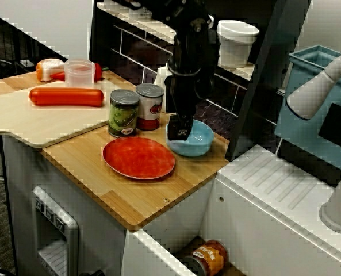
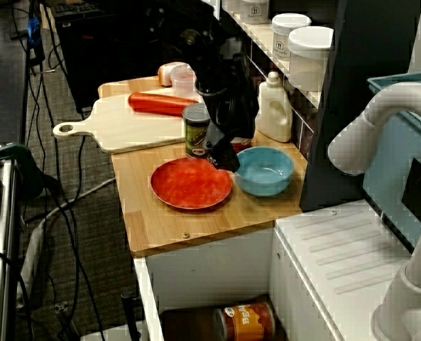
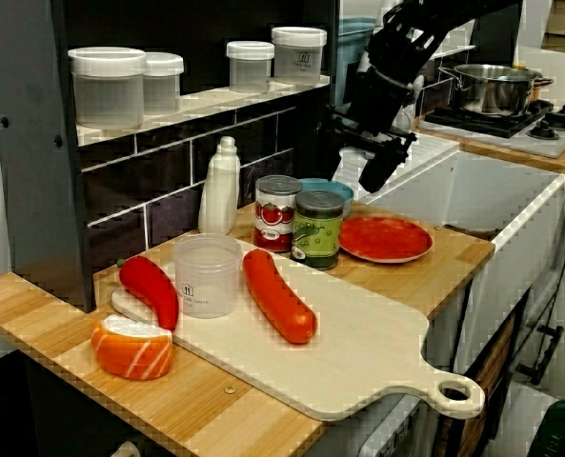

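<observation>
Round red plate (image 1: 138, 157) nearest, flat on wooden counter (image 1: 130, 198). Just behind it: light-blue plastic bowl (image 1: 200, 140), upright, looks empty. Black gripper (image 1: 179, 133) low at bowl's plate-side rim; fingers wide open, holding nothing. Bowl likely light, stiff, slick; pinch rim.

Gripper (image 2: 223, 155) hangs btwn red plate (image 2: 190, 183) & blue bowl (image 2: 265, 172), 1 green can (image 2: 194, 131) near.

View from the side. Red plate (image 1: 138, 157) lies flat on the wooden counter (image 1: 130, 198). Green-label can (image 1: 124, 112) stands at the plate's 11 o'clock, with a red-label can (image 1: 149, 106) just beside it at 12. Cutting board (image 1: 38, 123) at 10 carries a red sausage (image 1: 66, 96). Clear cup (image 1: 79, 73) at the sausage's 12 o'clock.
</observation>
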{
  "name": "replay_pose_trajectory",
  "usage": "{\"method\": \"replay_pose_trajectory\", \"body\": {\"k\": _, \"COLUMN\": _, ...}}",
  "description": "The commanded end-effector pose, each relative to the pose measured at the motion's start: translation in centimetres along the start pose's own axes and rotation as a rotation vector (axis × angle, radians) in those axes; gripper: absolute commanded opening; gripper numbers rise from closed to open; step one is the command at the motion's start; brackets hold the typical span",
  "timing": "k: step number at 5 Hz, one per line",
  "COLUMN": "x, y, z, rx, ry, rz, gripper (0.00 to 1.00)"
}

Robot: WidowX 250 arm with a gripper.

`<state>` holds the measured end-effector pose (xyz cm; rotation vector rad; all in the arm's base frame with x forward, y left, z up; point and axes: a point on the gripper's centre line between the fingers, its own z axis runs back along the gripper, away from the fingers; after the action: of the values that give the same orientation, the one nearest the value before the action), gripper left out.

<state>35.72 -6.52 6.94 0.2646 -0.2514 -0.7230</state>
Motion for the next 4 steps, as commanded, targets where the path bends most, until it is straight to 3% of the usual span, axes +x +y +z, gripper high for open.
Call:
{"method": "replay_pose_trajectory", "body": {"k": 1, "x": 0.9, "y": 1.1, "z": -0.1, "rx": 0.018, "ry": -0.013, "rz": 0.004, "gripper": 1.00}}
{"method": "replay_pose_trajectory", "body": {"k": 4, "x": 0.4, "y": -0.1, "z": -0.1, "rx": -0.036, "ry": 0.001, "rz": -0.010, "gripper": 1.00}}
